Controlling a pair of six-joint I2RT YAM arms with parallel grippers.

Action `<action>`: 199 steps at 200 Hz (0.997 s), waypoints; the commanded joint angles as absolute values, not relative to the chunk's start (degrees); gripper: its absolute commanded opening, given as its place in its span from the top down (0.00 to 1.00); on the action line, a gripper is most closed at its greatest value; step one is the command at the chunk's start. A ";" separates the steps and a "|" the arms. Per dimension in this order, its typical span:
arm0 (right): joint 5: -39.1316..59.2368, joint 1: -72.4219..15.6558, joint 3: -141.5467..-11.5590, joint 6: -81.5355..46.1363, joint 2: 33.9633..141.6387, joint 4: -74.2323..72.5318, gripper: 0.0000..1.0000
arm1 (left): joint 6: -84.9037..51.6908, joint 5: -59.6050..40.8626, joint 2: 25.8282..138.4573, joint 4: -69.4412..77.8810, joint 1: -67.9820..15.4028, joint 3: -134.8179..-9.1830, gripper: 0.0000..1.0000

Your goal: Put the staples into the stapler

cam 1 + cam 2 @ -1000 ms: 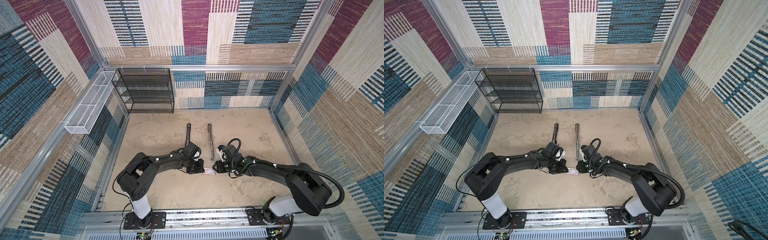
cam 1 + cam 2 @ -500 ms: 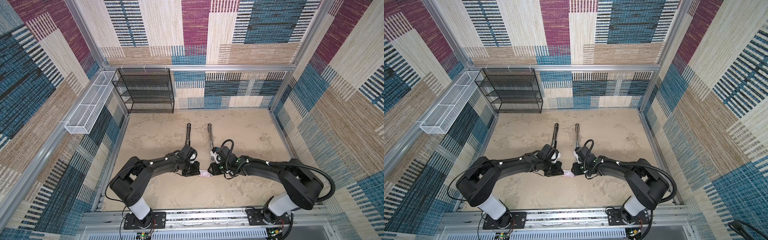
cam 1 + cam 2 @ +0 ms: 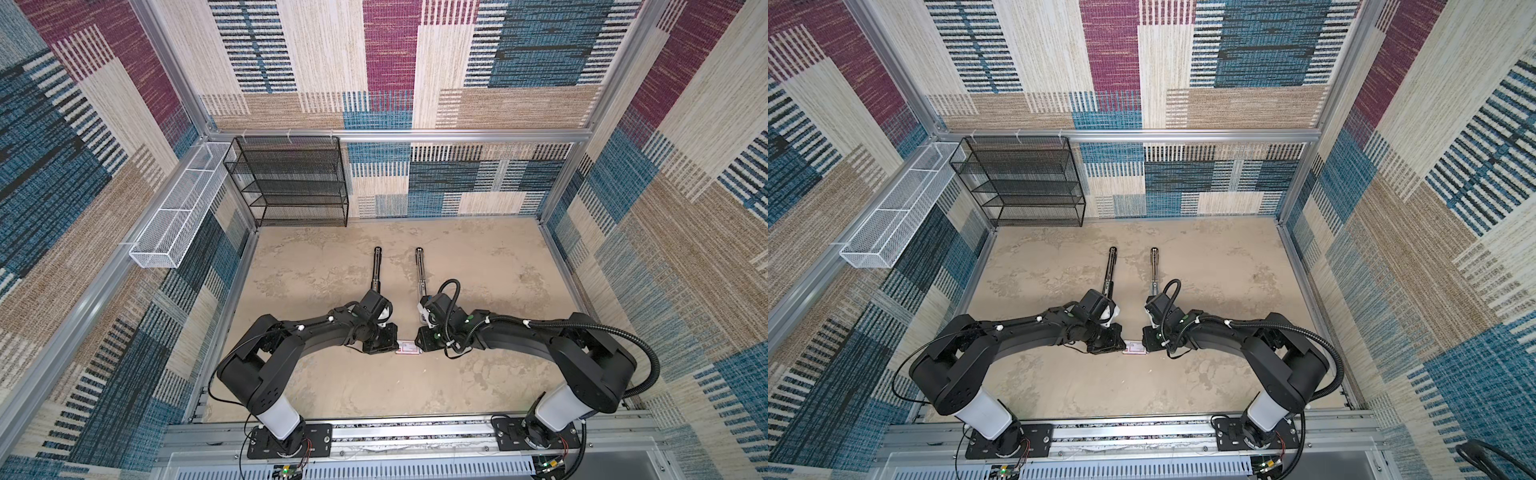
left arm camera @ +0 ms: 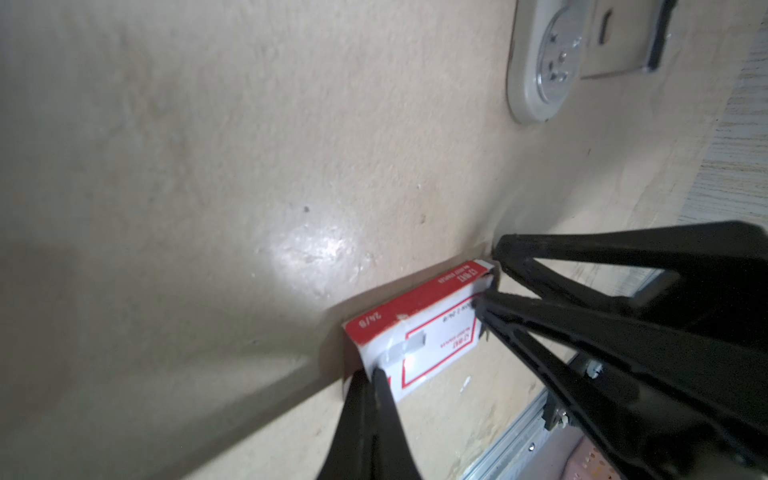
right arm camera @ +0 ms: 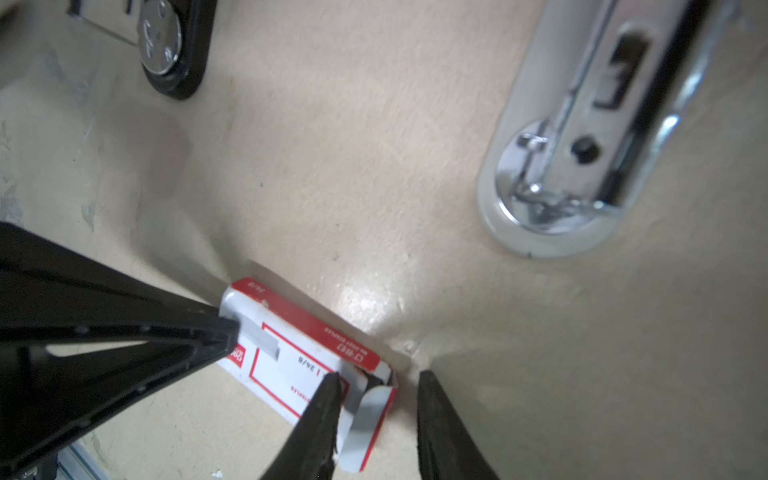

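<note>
Staples sit unseen in their white-and-red staple box (image 3: 408, 347) (image 3: 1135, 348), which in both top views lies flat on the desk (image 3: 332, 395) between my left gripper (image 3: 395, 345) and my right gripper (image 3: 420, 347). Its long axis runs side to side from one gripper to the other, crosswise to the black stapler (image 3: 377, 268) and the white stapler (image 3: 419, 270) lying farther back. In the left wrist view the staple box (image 4: 424, 332) rests printed face up. My left gripper (image 4: 376, 372) is clenched, tips together and pressing on the taped end, while my right gripper (image 4: 489, 276) straddles the far end. In the right wrist view the staple box (image 5: 299, 353) has its end flap folded open between the tips of my right gripper (image 5: 378, 376). That gripper stands partly spread, grasping nothing, with one finger (image 5: 328, 407) over the top face and the other just beside the corner. My left gripper (image 5: 230, 332) bears on the opposite, taped end.
</note>
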State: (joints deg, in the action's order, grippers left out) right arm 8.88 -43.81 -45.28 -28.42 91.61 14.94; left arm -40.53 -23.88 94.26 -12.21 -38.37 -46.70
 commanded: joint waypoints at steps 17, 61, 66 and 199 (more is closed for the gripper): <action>6.68 -43.94 -45.62 -28.59 91.53 16.35 0.72 | -40.85 -22.57 93.87 -13.24 -38.15 -46.47 1.00; 7.38 -43.91 -45.45 -28.39 90.95 16.27 0.82 | -40.64 -22.15 93.34 -13.89 -37.97 -46.43 1.00; 7.42 -43.92 -45.34 -28.37 90.82 16.26 0.83 | -40.60 -22.10 93.36 -13.89 -37.92 -46.49 1.00; 10.32 -43.91 -43.86 -28.50 89.53 14.35 0.73 | -39.47 -21.75 93.52 -15.38 -37.00 -47.17 1.00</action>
